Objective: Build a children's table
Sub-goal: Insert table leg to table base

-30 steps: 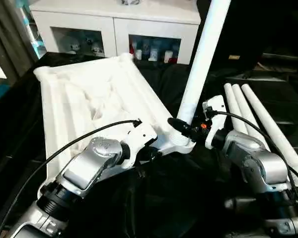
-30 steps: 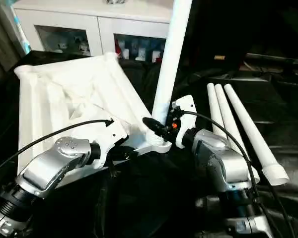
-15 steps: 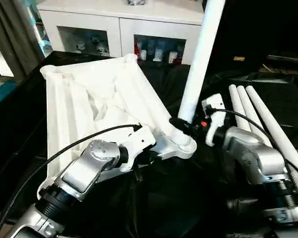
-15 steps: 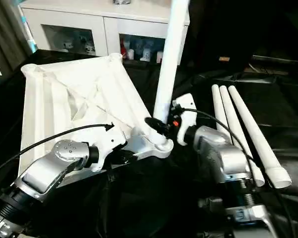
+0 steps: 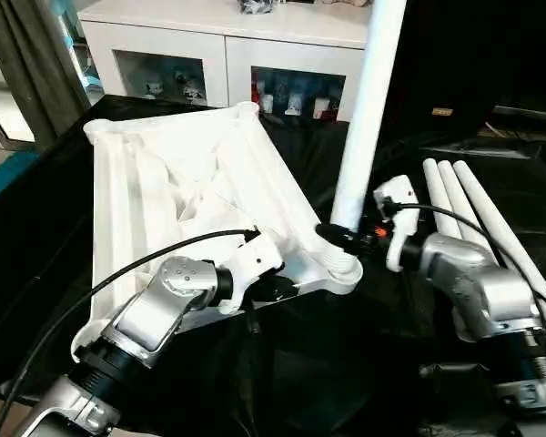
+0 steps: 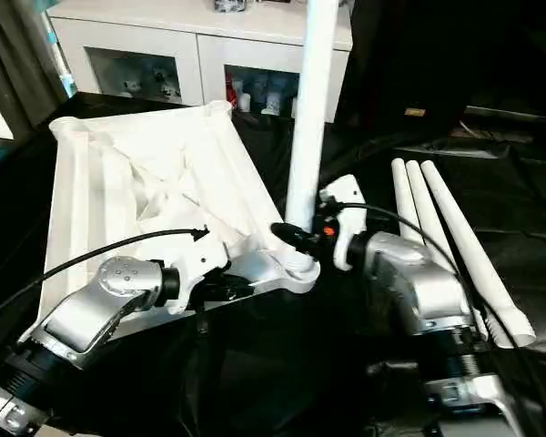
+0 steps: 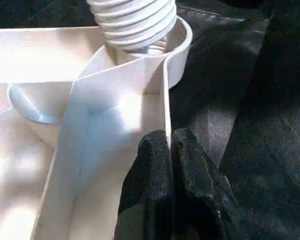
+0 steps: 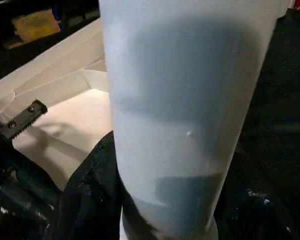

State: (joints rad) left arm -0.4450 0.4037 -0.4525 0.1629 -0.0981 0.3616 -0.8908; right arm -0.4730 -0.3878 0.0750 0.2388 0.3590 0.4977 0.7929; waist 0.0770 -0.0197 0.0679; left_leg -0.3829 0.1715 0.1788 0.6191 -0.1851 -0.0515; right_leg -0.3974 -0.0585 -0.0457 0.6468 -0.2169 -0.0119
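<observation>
One leg (image 5: 364,118) now stands straighter in the tabletop (image 5: 177,182) socket.

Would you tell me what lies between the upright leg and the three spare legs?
The right gripper and its wrist, on black cloth, in the eye views.

Our left forearm (image 5: 150,314) reaches in low toward the upright leg (image 5: 369,109), and our left gripper (image 7: 169,150) sits just beside its foot, fingers pressed together on a thin white rim. Our right forearm (image 5: 478,291) comes from the opposite side, its gripper (image 5: 337,235) clasping the leg near the base, one black finger (image 5: 332,234) across its front.
</observation>
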